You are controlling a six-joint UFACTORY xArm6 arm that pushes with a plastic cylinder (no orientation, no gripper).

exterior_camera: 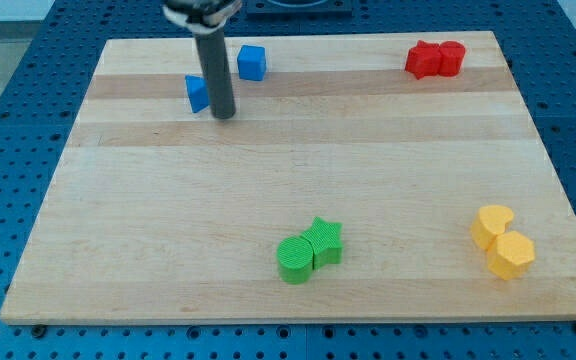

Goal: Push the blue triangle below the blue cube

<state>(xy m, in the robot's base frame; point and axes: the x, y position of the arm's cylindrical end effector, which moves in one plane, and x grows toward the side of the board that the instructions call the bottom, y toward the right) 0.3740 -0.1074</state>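
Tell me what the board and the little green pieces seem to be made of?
The board looks like pale wood: grain and plank seams show, matte finish. The green cylinder and green star look like plastic, perhaps 3D-printed, given fine ridges on top.
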